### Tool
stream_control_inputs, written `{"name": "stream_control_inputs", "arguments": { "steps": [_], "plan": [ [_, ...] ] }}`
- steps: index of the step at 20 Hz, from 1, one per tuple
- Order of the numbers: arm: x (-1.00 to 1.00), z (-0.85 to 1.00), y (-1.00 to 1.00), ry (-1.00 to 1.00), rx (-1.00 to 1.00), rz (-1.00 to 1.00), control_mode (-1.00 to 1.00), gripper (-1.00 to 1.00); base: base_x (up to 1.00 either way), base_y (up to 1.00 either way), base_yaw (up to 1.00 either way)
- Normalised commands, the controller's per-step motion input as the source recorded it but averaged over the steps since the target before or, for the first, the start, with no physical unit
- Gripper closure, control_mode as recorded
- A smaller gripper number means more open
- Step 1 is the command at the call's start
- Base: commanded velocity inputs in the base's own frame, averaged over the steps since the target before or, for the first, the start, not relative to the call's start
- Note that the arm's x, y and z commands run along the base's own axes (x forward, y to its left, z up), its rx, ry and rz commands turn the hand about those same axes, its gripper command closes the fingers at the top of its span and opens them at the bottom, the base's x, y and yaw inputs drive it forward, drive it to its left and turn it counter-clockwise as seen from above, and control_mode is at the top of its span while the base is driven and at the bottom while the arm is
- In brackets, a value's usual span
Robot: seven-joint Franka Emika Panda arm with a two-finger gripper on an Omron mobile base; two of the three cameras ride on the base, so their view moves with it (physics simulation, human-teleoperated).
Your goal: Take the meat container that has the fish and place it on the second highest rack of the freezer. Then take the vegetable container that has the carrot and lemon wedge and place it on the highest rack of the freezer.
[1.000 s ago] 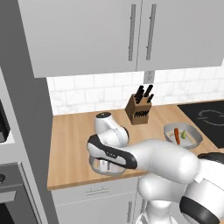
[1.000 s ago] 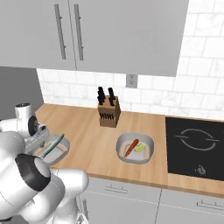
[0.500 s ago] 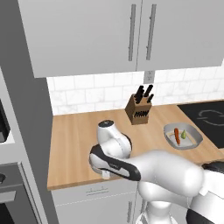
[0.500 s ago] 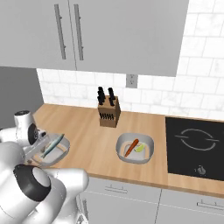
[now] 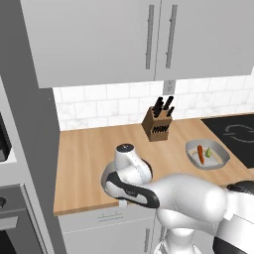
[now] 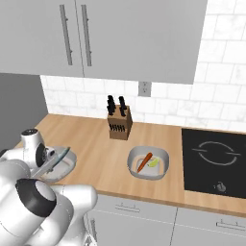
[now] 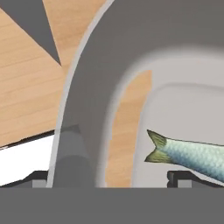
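The meat container fills the hand view, its thick grey rim running up between my fingertips. My gripper is open and straddles that rim, one fingertip outside just past the counter's front edge and the other inside the tub. The fish lies inside with its tail towards me. From the right base the meat container sits at the counter's left end under my hand, with the fish in it. The vegetable container holds the carrot and a pale lemon wedge. The freezer is out of view.
A wooden knife block stands at the back against the tiled wall. A black cooktop takes up the counter's right end. Wall cabinets hang overhead. A tall grey unit borders the counter's left edge.
My hand has come down from above the counter onto the meat container's near rim. The jaws stayed open and both tubs stayed put.
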Motion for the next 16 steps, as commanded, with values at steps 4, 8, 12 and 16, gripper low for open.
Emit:
{"name": "stream_control_inputs", "arguments": {
  "steps": [4, 8, 12, 16],
  "plan": [
    [0.14, -0.02, 0.00, 0.00, 0.00, 0.00, -1.00, -1.00, 0.00, 0.00, 0.00],
    [0.03, 0.00, 0.00, 0.00, 0.00, 0.00, -1.00, -1.00, 0.00, 0.00, 0.00],
    [0.00, 0.00, 0.00, 0.00, 0.00, 0.00, -1.00, -1.00, 0.00, 0.00, 0.00],
    [0.00, 0.00, 0.00, 0.00, 0.00, 0.00, -1.00, 1.00, 0.00, 0.00, 0.00]
  ]
}}
